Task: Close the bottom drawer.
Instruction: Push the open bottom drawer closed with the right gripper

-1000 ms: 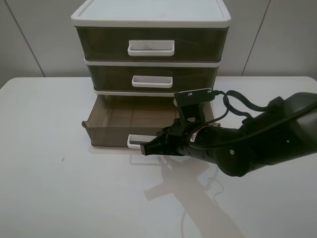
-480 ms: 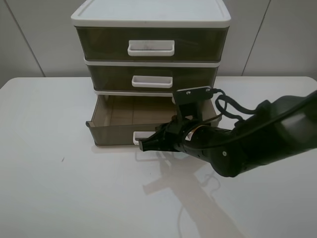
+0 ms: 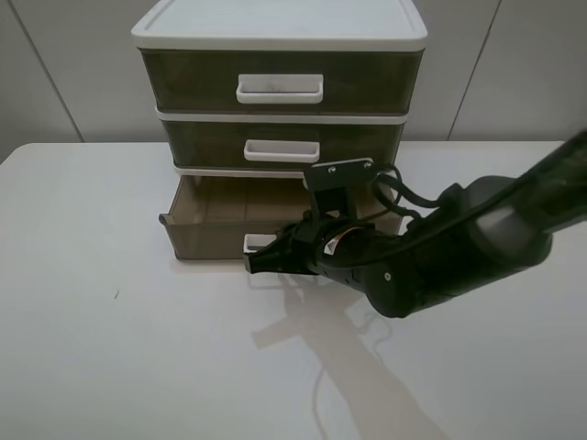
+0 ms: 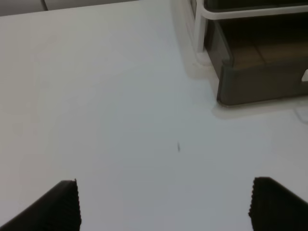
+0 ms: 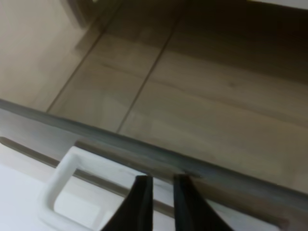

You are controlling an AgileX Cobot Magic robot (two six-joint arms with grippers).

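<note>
The bottom drawer [image 3: 213,240] is olive-brown and stands partly pulled out of the white-topped three-drawer unit [image 3: 275,32]. Its small white handle [image 3: 260,243] faces front. My right gripper [image 3: 258,263] is shut and empty, with its tips against the drawer's front next to the handle. In the right wrist view the two fingertips [image 5: 141,202] lie nearly together at the drawer's front rim [image 5: 120,144], beside the handle [image 5: 60,180]. My left gripper [image 4: 163,207] is open and empty over bare table, well away from the drawer's corner [image 4: 255,86]. The left arm does not show in the exterior view.
The middle drawer [image 3: 281,147] and the top drawer [image 3: 280,84] are shut. The unit stands at the back of the white table [image 3: 110,348], against a pale wall. The right arm's cable [image 3: 404,197] loops beside the open drawer.
The right gripper has moved toward the unit, and the bottom drawer has slid further in with it. The left gripper shows no earlier frame.
</note>
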